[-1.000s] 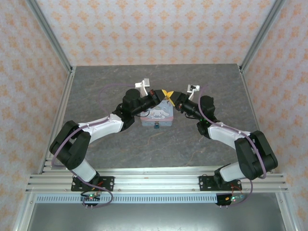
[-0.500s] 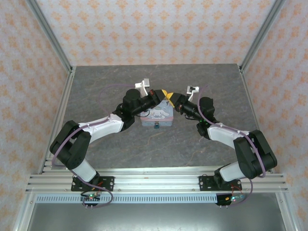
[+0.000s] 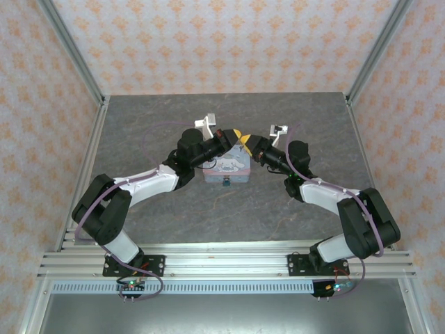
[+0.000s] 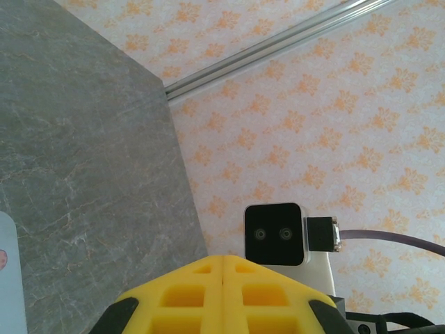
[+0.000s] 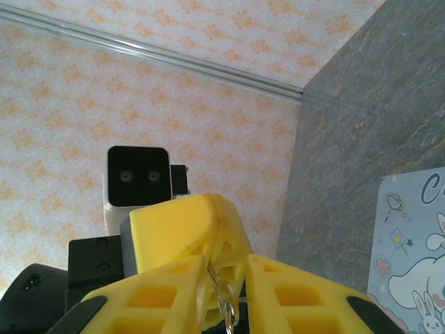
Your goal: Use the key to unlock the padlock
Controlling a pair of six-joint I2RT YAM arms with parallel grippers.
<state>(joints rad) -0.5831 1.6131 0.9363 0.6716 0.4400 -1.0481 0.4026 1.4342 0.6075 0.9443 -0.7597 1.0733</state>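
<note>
Above the pale-blue cartoon tin (image 3: pixel 226 167) my two grippers meet tip to tip. The left gripper (image 3: pixel 236 133) is shut; its yellow fingers (image 5: pixel 188 223) pinch the thin silvery key (image 5: pixel 226 296), whose blade runs into their seam. The key's ring end hangs in the gap between the fingers of my right gripper (image 5: pixel 228 264), which stand a little apart around it without clamping it. In the left wrist view the left gripper (image 4: pixel 222 259) shows its pads pressed flat together. The tiny teal padlock (image 3: pixel 226 185) sits at the tin's near edge.
The tin (image 5: pixel 417 243) lies on the grey stone-look table (image 3: pixel 139 139), mid-table. Patterned walls and aluminium frame rails (image 3: pixel 73 56) enclose the cell on three sides. Each wrist camera sees the other arm's camera block (image 4: pixel 274 234) close ahead.
The right gripper has barely moved, and its jaws have narrowed a little around the key. The left arm has stayed put.
</note>
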